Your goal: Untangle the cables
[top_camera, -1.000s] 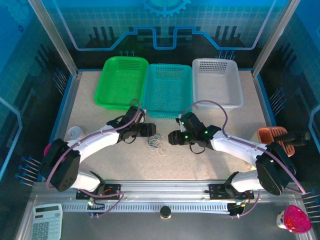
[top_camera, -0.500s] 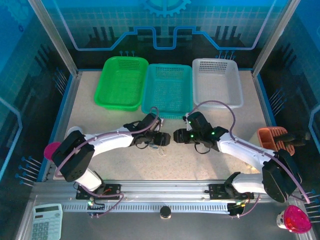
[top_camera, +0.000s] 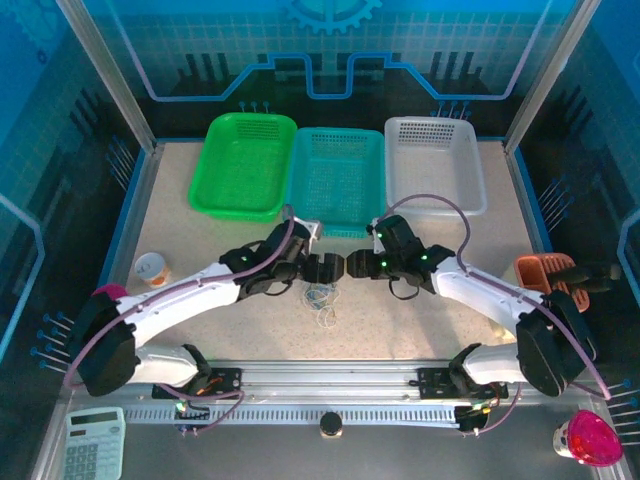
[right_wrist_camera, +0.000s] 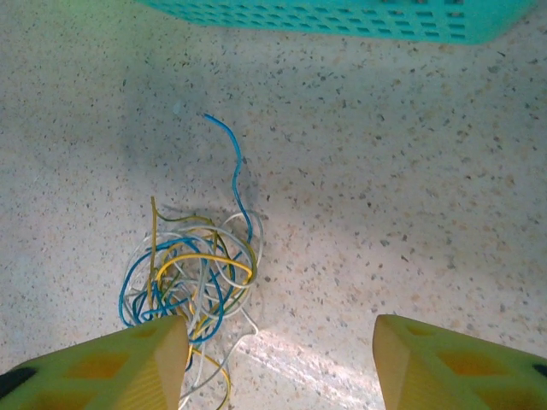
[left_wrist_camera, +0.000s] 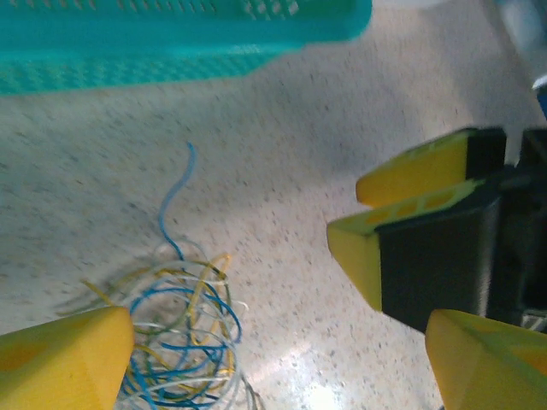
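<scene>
Cables (top_camera: 320, 297) lie in one loose knot of blue, yellow and whitish loops on the speckled table (top_camera: 200, 235), at 6 o'clock from the teal basket (top_camera: 335, 180) and just at 6 o'clock from the spot where the two grippers meet nose to nose. Jaws of the left gripper (top_camera: 325, 268) are spread wide with nothing between them; in its wrist view the knot sits beside its finger at 7 o'clock. Jaws of the right gripper (top_camera: 355, 266) are likewise apart and empty, with the knot just above its finger at 7 o'clock in its own view.

Best handle looks to be the blue strand (right_wrist_camera: 235, 162), whose free end runs out of the knot toward 12 o'clock, clear of the other loops. My judgement: one gripper should come down and pin the bulk of the knot, while the other nips only that free end and draws it slowly toward 12 o'clock. Wires this thin will likely slip or drag the whole bundle along, so close low against the table and pull gently. Both grippers are very near each other, so only one should descend at a time
</scene>
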Available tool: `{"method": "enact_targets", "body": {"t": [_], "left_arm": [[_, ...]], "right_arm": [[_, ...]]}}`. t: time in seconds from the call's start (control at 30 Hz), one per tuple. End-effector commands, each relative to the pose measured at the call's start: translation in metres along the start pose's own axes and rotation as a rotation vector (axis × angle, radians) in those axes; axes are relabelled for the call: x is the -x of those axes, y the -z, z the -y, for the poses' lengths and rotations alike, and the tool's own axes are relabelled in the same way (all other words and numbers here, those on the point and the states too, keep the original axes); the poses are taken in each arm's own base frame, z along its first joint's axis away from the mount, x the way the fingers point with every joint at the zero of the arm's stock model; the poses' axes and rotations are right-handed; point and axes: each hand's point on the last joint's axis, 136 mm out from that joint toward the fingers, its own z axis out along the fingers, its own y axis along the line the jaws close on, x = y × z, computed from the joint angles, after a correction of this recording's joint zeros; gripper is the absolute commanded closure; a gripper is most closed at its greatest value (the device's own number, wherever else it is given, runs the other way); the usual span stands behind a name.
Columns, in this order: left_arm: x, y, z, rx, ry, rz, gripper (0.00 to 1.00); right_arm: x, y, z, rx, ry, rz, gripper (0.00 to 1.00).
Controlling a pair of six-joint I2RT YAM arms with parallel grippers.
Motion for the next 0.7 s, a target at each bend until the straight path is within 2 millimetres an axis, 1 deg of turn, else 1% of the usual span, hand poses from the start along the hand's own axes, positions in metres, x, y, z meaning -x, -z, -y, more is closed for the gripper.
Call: {"method": "enact_targets", "body": {"t": [0.0, 0.13, 0.2, 0.27, 0.3, 0.4, 0.67], "left_arm": [[0.003, 0.007, -0.026, 0.087, 0.012, 0.004, 0.07], [0.003, 0.008, -0.041, 0.111, 0.034, 0.013, 0.05], [0.002, 0.01, -0.046, 0.12, 0.044, 0.022, 0.01], [0.002, 0.012, -0.05, 0.129, 0.05, 0.028, 0.01], [0.002, 0.013, -0.051, 0.132, 0.053, 0.035, 0.01], [0.003, 0.017, -0.053, 0.134, 0.066, 0.051, 0.01], [0.003, 0.02, -0.056, 0.134, 0.084, 0.068, 0.01]], "right_arm": [[0.012, -0.009, -0.002, -0.007, -0.028, 0.014, 0.38], [0.016, -0.024, -0.009, 0.013, -0.045, 0.018, 0.37], [0.018, -0.032, -0.013, 0.009, -0.038, 0.017, 0.36], [0.013, -0.041, -0.012, -0.008, -0.026, -0.002, 0.37], [0.022, -0.042, -0.018, -0.007, -0.019, 0.015, 0.36], [0.026, -0.052, -0.017, -0.034, -0.003, 0.03, 0.36], [0.044, -0.065, -0.012, -0.085, -0.005, 0.13, 0.37]]}}
